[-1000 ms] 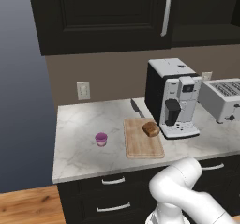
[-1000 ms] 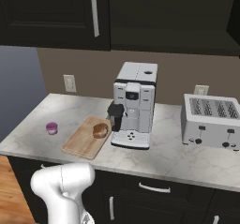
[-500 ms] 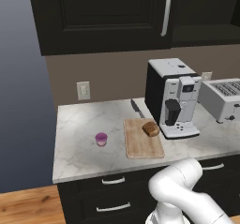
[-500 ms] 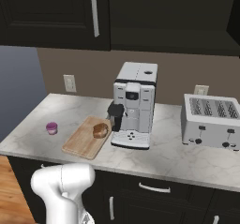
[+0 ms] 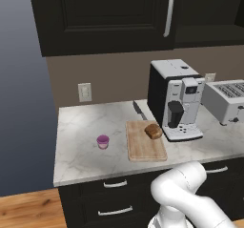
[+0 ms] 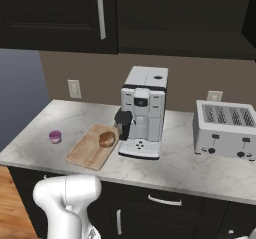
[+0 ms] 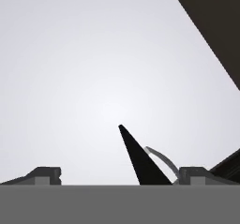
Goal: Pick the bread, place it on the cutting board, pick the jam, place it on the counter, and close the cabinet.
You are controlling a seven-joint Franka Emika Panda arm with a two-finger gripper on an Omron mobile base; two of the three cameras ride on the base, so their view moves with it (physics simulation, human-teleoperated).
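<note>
- No readable text, label, brand, number or sign anywhere.
- Coffee machine (image 5: 175,98): small panel and buttons on its front, too blurred to make out any characters.
- Toaster (image 6: 227,129), just beside the coffee machine: dark knobs along its front, no legible markings.
- Wall outlet plate (image 5: 85,92), on the wall behind the counter, well apart from the coffee machine: blank.
- Jam jar (image 5: 103,141): no label seen.
</note>
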